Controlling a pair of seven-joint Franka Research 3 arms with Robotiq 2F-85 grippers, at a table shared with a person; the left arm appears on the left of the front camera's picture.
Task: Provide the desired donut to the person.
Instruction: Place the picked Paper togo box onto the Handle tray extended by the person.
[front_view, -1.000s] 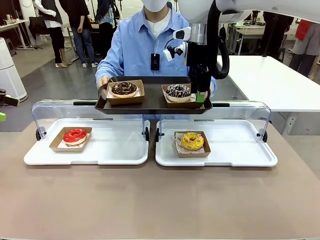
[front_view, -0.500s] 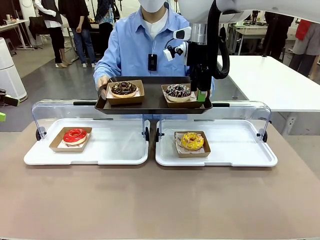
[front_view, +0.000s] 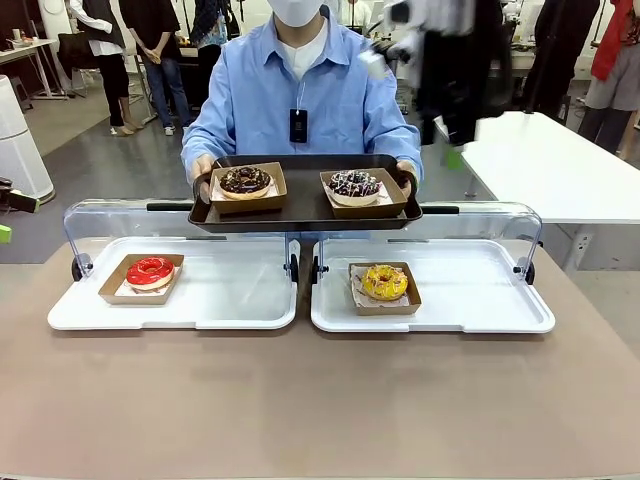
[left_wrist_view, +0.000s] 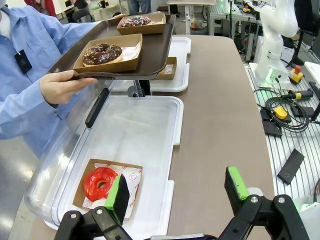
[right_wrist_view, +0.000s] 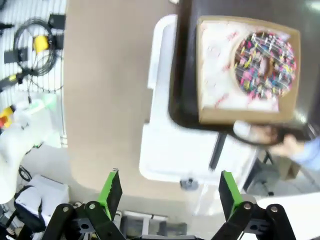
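1. While the person (front_view: 300, 100) stands at the far side of the table (front_view: 320, 400), both hands keep a dark tray (front_view: 305, 205) level in the upper middle of the front picture, just above the clear lids of the two white bins; it looks held out so that a donut can be set on it.
2. That tray carries two cardboard boxes: a chocolate donut (front_view: 245, 180) on its left half and a sprinkled chocolate donut (front_view: 354, 184) on its right half.
3. I take the sprinkled donut to be the one wanted, since the right claw (right_wrist_view: 167, 192) is moving up and away from it with its green pads well apart and nothing between them. In the front picture that arm is a blur at the upper right, clear of the tray.
4. Seen from above, the sprinkled donut is dark-glazed with many coloured sprinkles, sitting on printed white paper in a brown box, upper right of the right wrist picture. A hand (right_wrist_view: 265, 135) grips the tray's edge just below it.
5. Left claw (left_wrist_view: 175, 190) is held well above the table at the left edge, pads apart and empty, with the red donut (left_wrist_view: 100, 182) in its box just beyond one pad, inside the left white bin (left_wrist_view: 150, 135).
6. Lower middle right of the front picture, a yellow donut (front_view: 384, 282) rests in the right white bin (front_view: 480, 300).
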